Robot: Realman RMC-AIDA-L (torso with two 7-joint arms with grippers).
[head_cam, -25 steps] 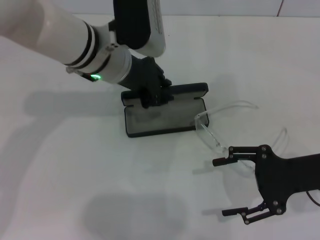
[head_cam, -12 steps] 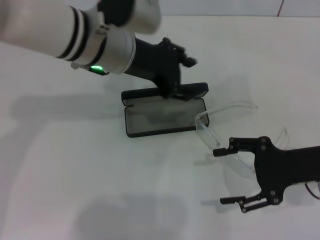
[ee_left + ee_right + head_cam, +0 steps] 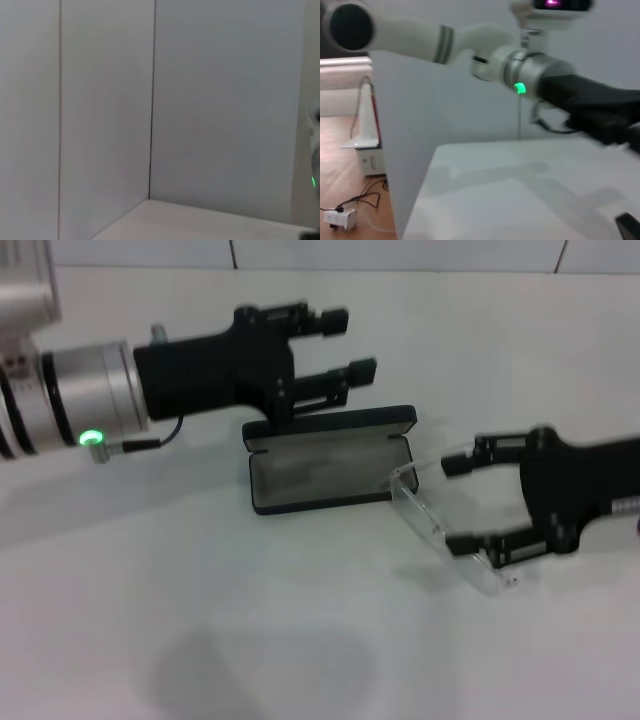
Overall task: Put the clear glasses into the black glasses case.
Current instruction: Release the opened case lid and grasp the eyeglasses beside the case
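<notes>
where the left arm enters from the left edge of the head view, a green light [image 3: 92,437] glows on its silver wrist. the left gripper [image 3: 345,340] sits at the far side of the table [image 3: 200,620], just beyond the far left part of the case [image 3: 325,460]. its two black fingers [image 3: 335,315] point right, are spread apart and hold nothing. whether it touches the case cannot be told.

the case lies open near the table centre. the grey-lined tray faces up and the lid stands along the far edge.

the glasses [image 3: 445,525] lie on the table just right of the case. the far left end of the clear lens is at the case's near right corner; contact cannot be told. the lens runs from there toward the near right.

the right gripper [image 3: 455,502] reaches in from the right edge. its fingers [image 3: 470,540] point left, released, both above the table, one beyond the lens and one over it. the near finger overlaps the clear frame; a grip is not confirmed.

the right wrist view shows the left arm [image 3: 470,40] over the table.
</notes>
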